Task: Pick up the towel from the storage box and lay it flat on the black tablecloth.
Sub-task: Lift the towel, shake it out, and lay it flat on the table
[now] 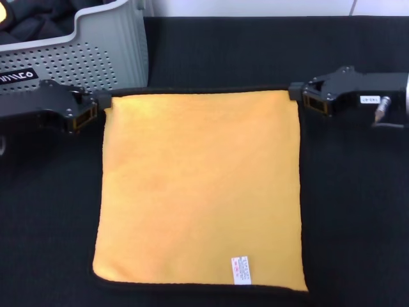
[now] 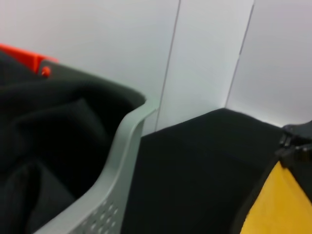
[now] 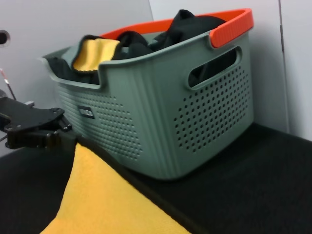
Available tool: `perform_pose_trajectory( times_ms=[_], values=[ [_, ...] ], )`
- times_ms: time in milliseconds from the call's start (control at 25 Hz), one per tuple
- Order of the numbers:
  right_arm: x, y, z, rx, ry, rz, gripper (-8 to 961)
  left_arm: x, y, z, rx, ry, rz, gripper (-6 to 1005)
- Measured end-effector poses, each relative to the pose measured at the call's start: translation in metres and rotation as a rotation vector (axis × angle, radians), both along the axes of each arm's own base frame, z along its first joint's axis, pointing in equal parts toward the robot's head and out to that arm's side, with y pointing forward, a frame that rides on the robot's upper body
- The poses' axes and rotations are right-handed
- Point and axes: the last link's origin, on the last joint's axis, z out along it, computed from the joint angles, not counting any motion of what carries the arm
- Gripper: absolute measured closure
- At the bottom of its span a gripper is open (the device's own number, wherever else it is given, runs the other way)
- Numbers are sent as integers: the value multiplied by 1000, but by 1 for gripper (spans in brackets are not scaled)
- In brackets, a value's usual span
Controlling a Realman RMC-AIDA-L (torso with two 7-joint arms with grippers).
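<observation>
The orange-yellow towel (image 1: 198, 185) is held stretched square, its far edge lifted above the black tablecloth (image 1: 358, 211), its white care label (image 1: 241, 270) near the front edge. My left gripper (image 1: 102, 102) is at the towel's far left corner and my right gripper (image 1: 295, 94) at its far right corner; each is shut on its corner. The far edge runs straight between them. In the right wrist view the towel (image 3: 97, 195) slopes up to the left gripper (image 3: 63, 134). The grey storage box (image 1: 96, 51) stands at the back left, just behind the left gripper.
The storage box (image 3: 156, 117) holds dark clothes and another yellow cloth (image 3: 95, 51), and has an orange rim handle (image 3: 231, 27). A white wall rises behind the table. The box rim (image 2: 122, 156) is close beside the left wrist.
</observation>
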Motion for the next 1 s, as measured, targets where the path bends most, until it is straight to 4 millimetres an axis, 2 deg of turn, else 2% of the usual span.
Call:
perform_pose_trajectory(
  times_ms=[160,480,640,1000],
  values=[
    [-8,7,-8,18,-36,11,943,-3,3,-10,11,26,24,962],
    [-26,20,-37,51,-148,39,943,-8,10,-22,72,60,77,960],
    [-28,25,-43,69,-181,29,943,-8,13,-28,92,75,82,959],
    [-28,30,-43,91,-191,23,943,-9,17,-35,110,108,88,957]
  ],
)
